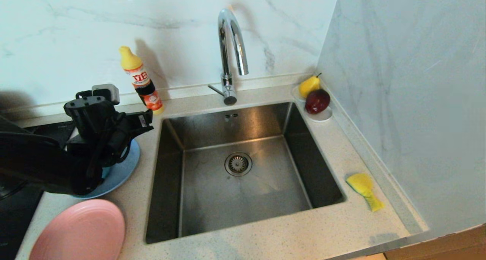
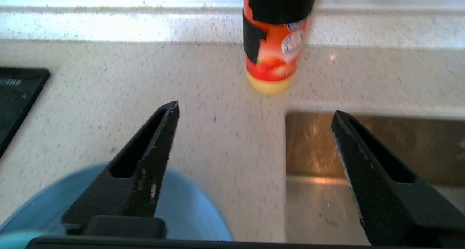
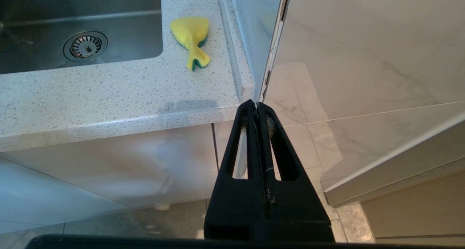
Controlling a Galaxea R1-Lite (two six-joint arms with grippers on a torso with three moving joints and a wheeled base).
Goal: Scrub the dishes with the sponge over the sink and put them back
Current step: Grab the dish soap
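Note:
My left gripper hangs open and empty above the counter, between the grey-blue plate and the sink's left rim. My left arm covers much of that plate. A thin teal edge of the bowl shows on the plate. The pink plate lies at the counter's front left. Right of the sink, the yellow sponge lies crumpled on the counter. My right gripper is shut and parked above and just off the counter's front right corner.
A dish soap bottle stands behind the plate, close ahead of the left fingers. The tap rises behind the sink. A white saucer with a pear and a dark red fruit sits back right. The black stovetop is at far left.

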